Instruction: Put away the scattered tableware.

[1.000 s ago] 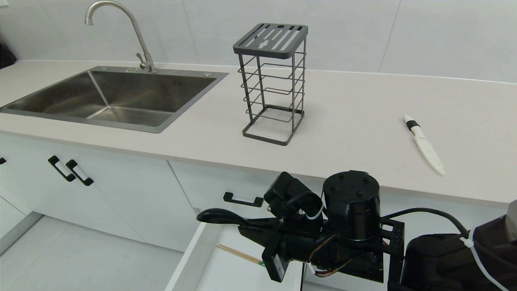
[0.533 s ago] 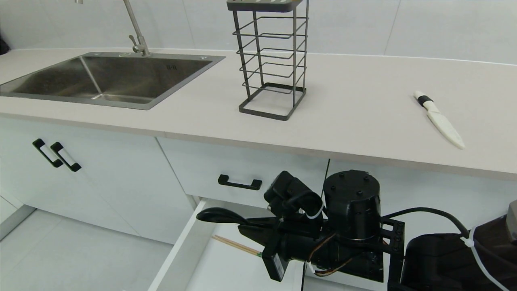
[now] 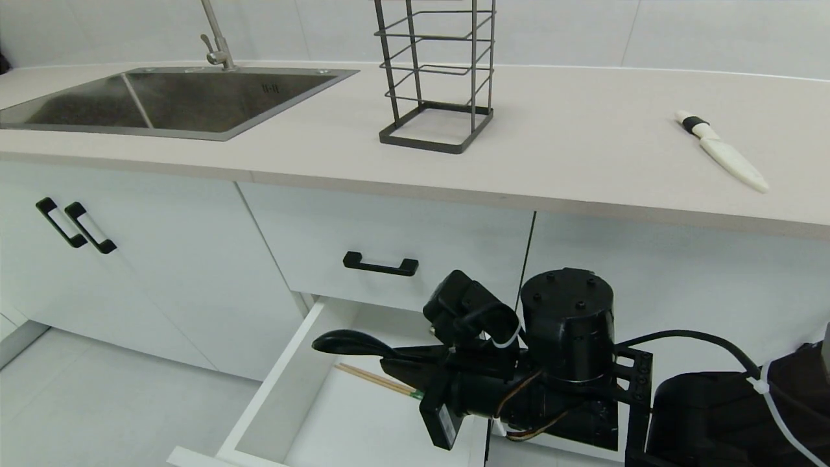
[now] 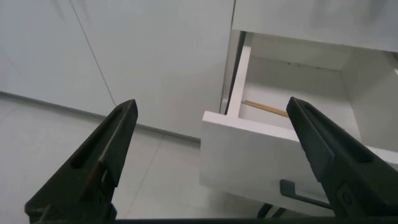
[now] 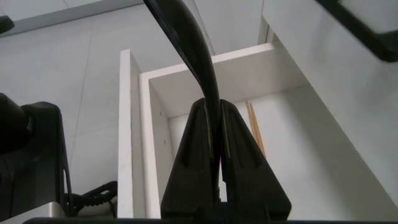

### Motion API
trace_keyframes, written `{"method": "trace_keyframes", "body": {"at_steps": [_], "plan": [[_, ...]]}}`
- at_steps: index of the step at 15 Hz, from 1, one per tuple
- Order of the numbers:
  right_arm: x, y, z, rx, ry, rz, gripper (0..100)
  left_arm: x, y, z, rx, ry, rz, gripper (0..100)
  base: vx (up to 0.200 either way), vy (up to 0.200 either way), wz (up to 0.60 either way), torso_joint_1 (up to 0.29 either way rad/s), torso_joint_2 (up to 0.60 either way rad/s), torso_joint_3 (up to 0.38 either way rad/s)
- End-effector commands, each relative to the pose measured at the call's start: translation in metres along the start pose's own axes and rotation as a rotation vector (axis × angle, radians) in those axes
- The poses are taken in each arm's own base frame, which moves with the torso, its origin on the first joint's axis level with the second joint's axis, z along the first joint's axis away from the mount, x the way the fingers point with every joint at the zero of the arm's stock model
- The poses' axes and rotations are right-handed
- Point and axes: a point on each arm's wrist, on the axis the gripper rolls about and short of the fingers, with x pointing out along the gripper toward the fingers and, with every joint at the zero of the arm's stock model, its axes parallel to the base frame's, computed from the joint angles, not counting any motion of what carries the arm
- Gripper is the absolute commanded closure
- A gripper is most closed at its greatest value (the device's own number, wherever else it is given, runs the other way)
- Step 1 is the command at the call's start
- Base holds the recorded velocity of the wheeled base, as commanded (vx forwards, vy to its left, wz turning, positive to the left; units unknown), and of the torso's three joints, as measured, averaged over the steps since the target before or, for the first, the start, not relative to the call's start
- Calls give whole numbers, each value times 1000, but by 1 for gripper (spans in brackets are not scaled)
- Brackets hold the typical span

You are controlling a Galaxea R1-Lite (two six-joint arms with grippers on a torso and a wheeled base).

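Note:
My right gripper [image 3: 397,355] is shut on the handle of a black spoon [image 3: 342,342], holding it level over the open white drawer [image 3: 285,383]. In the right wrist view the spoon [image 5: 186,43] sticks out from the shut right gripper [image 5: 214,134] above the drawer's side wall [image 5: 127,137]. A pair of wooden chopsticks [image 3: 376,381] lies inside the drawer. A white knife [image 3: 721,153] with a black band lies on the counter at the right. My left gripper [image 4: 211,162] hangs open and empty outside the drawer front [image 4: 249,155], with the chopsticks [image 4: 264,109] beyond it.
A dark wire rack [image 3: 436,71] stands on the counter's middle and a steel sink [image 3: 168,97] sits at the left. A closed drawer with a black handle [image 3: 380,264] is above the open one. Cabinet doors [image 3: 130,272] and bare floor lie to the left.
The head camera has dropped: counter, rack and knife sit higher in the picture and more of the open drawer shows. The right gripper still holds the spoon the same way.

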Motion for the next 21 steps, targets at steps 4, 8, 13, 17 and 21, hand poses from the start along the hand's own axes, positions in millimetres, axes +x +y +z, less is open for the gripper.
{"method": "trace_keyframes", "body": {"at_steps": [4,8,13,17,21], "plan": [[-2,1,1,1,3,21,100,0,0,0,0,-1,0,0,0,0,0,-20,173,40],[-15,-6,17,3,-4,-5,100,0,0,0,0,-1,0,0,0,0,0,0,0,0],[-33,-4,9,6,11,-70,100,0,0,0,0,-1,0,0,0,0,0,0,0,0],[-12,-1,-5,6,38,-76,100,0,0,0,0,-1,0,0,0,0,0,0,0,0],[46,-3,8,-23,-31,-88,100,0,0,0,0,-1,0,0,0,0,0,0,0,0]]}}
